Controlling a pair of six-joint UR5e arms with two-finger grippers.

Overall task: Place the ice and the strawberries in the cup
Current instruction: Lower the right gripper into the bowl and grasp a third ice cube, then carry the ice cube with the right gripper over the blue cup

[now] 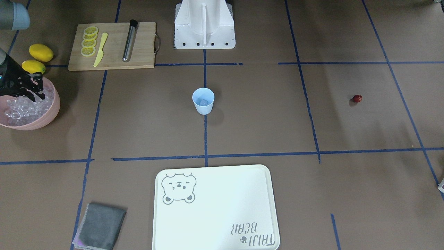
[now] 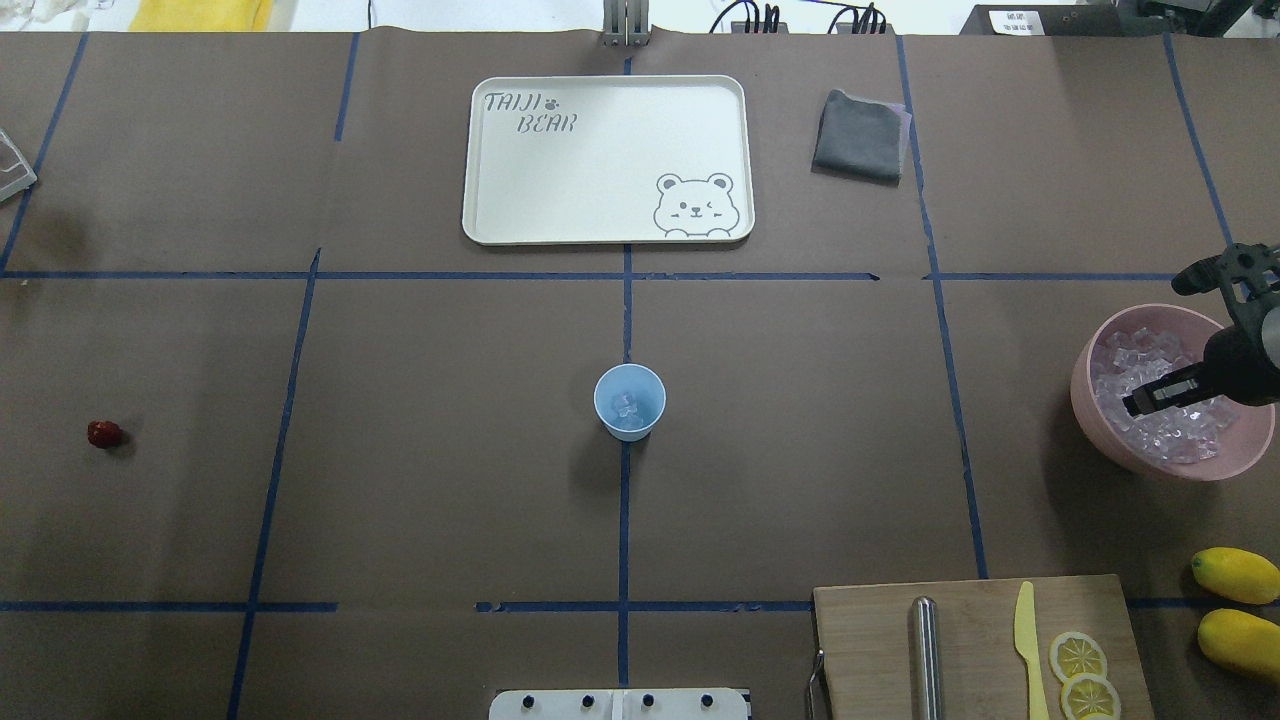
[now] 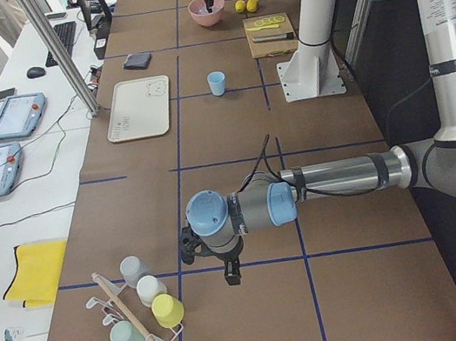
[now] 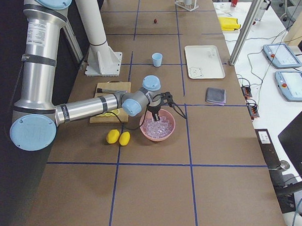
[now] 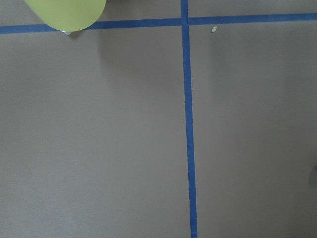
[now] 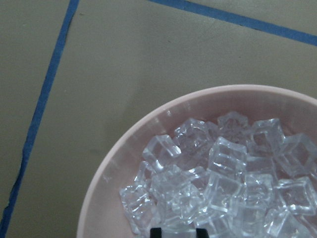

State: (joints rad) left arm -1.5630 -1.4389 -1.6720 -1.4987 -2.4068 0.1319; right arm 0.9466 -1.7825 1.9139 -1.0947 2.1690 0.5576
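The pale blue cup (image 2: pixel 629 401) stands at the table's middle with clear ice (image 2: pixel 627 405) in it. It also shows in the front view (image 1: pixel 203 100). The dark red strawberry (image 2: pixel 104 433) lies alone far on my left side. My right gripper (image 6: pixel 178 232) is down in the pink bowl (image 6: pixel 114 168) of ice cubes (image 6: pixel 223 173). Its fingertips stand a narrow gap apart with a cube between them. From overhead the right gripper (image 2: pixel 1135 405) is over the bowl. My left gripper (image 3: pixel 232 277) hangs at the table's far left end, and I cannot tell whether it is open.
A wooden cutting board (image 1: pixel 138 52) holds lemon slices, a yellow knife and a metal tube. Two lemons (image 1: pixel 41 52) lie beside the bowl. A white tray (image 2: pixel 560 200) and a grey cloth (image 2: pixel 858 135) lie on the far side. A rack of cups (image 3: pixel 143 313) stands near the left gripper.
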